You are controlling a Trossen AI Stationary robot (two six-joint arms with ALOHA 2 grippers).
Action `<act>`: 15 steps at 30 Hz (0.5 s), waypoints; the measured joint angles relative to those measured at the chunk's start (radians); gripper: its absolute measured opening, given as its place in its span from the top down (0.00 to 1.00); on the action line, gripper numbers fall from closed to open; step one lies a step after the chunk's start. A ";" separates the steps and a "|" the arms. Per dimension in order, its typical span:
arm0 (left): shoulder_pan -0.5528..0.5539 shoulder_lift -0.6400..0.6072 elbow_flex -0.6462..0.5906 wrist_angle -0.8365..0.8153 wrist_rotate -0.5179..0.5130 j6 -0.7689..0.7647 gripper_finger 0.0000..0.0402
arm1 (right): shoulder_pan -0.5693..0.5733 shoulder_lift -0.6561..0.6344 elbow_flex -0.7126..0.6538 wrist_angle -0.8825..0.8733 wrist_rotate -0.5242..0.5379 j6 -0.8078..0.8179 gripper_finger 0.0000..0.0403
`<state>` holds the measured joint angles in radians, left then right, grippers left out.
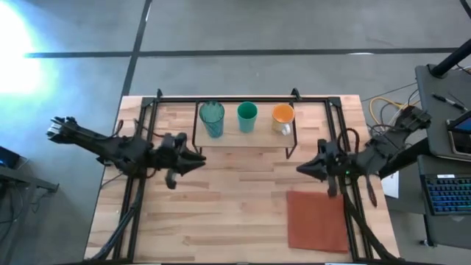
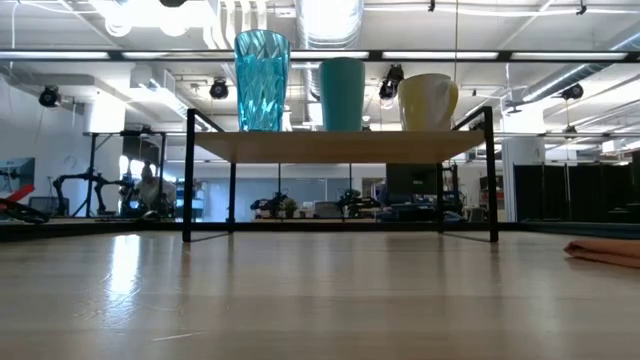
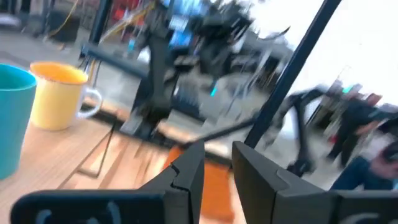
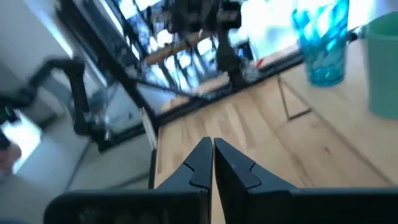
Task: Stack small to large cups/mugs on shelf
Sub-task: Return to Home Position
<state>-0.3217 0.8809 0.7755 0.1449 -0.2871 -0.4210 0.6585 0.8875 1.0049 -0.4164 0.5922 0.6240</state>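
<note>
Three vessels stand upright in a row on the light-wood shelf [image 1: 246,137]: the see-through teal ribbed tumbler [image 1: 212,118] at the left, the opaque green cup [image 1: 247,116] in the middle, and the orange mug [image 1: 282,115] with a white handle at the right. In the low view they stand on the board [image 2: 340,147]. My left gripper [image 1: 200,159] hovers above the table in front of the shelf's left end, its fingers a little apart and empty [image 3: 217,163]. My right gripper [image 1: 300,169] hovers in front of the shelf's right end, shut and empty [image 4: 212,151].
A flat reddish-brown mat [image 1: 316,220] lies on the table at the near right. A black metal frame [image 1: 243,97] runs along the table's far and side edges. Bare wood lies between the two grippers, in front of the shelf.
</note>
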 joint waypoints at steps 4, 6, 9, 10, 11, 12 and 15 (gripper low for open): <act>-0.001 -0.071 -0.196 0.239 0.018 0.013 0.83 | 0.000 -0.124 -0.169 0.128 0.003 -0.020 0.98; -0.001 -0.101 -0.280 0.277 0.019 0.012 0.83 | -0.004 -0.181 -0.257 0.170 -0.001 -0.020 0.98; -0.001 -0.169 -0.375 0.296 0.020 -0.020 0.83 | -0.021 -0.272 -0.369 0.208 0.003 0.022 0.98; 0.000 -0.192 -0.402 0.300 0.018 -0.046 0.83 | -0.024 -0.303 -0.399 0.210 0.003 0.050 0.98; 0.000 -0.213 -0.422 0.302 0.017 -0.063 0.83 | -0.027 -0.333 -0.420 0.203 0.004 0.091 0.98; 0.000 -0.231 -0.440 0.309 0.017 -0.070 0.83 | -0.028 -0.359 -0.432 0.187 0.008 0.148 0.98; 0.001 -0.286 -0.453 0.332 0.023 -0.043 0.83 | -0.029 -0.440 -0.439 0.071 -0.016 0.337 0.98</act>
<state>-0.3210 0.5954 0.3229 0.4772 -0.2642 -0.4639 0.6298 0.4479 0.5659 -0.3450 0.5761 0.9612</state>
